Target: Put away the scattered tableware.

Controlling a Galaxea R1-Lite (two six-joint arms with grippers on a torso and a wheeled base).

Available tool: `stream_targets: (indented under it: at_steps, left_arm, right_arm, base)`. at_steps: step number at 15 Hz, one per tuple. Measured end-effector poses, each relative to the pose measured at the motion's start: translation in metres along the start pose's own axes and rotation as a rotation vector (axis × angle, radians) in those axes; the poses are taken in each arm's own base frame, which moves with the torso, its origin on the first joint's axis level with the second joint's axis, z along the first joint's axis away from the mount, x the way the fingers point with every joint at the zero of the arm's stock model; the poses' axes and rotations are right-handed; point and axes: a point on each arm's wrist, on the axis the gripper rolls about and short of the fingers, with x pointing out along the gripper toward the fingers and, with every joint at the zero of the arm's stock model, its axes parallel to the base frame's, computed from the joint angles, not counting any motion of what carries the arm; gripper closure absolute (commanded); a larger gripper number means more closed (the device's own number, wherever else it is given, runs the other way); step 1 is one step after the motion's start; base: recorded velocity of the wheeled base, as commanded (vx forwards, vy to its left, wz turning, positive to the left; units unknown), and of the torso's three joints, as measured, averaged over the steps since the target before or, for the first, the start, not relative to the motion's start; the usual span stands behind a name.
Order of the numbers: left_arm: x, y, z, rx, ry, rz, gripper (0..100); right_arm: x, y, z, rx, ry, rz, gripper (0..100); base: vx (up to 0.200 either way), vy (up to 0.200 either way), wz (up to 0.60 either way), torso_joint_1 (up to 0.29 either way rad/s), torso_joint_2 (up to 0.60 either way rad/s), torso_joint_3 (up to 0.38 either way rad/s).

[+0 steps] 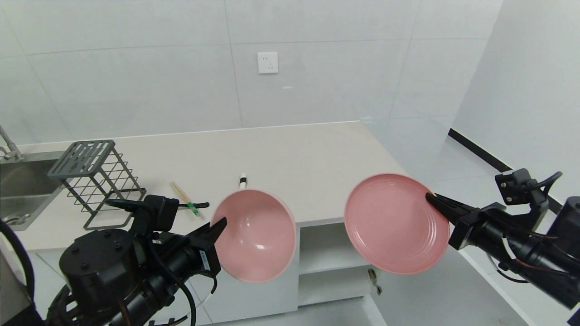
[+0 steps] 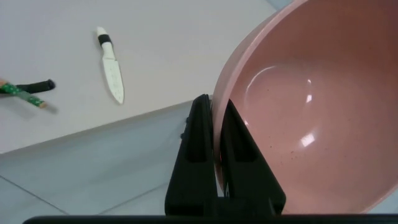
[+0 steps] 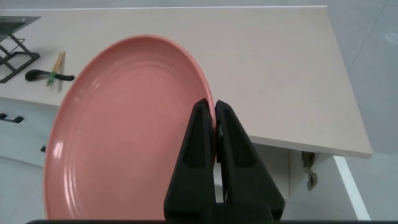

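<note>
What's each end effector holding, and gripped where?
Left end effector clamps the pink bowl by its rim; right end effector clamps the pink plate by its rim.

bowl (image 1: 256, 235): glossy plastic | plate (image 1: 394, 224): smooth, low sheen | rack (image 1: 84, 156): dark metal wire | counter (image 1: 294, 154): matt

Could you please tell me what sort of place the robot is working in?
Most likely a kitchen: a steel sink set into a pale counter, a wire rack beside it, and a knife and chopsticks lying before a tiled wall.
</note>
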Motion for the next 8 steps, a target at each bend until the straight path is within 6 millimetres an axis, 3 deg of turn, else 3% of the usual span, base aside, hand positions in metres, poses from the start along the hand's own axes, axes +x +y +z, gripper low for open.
stream_targets:
  at_steps: [3, 8]
  left_arm:
    - [0.0003, 0.0007, -0.0011, 0.003, 0.006, 0.003, 100]
    - [0.0008, 0.0006, -0.0015, 0.002, 0.007, 0.001, 100]
  right_arm:
    - [0.0001, -0.0002, -0.0001, 0.000, 0.001, -0.002, 100]
    - [0.0004, -0.0003, 0.0000, 0.000, 0.000, -0.003, 100]
  base:
    - [0.000, -0.200, 0.00, 0.006, 0.00, 0.002]
    - [0.000, 0.000, 0.00, 0.000, 0.00, 0.000]
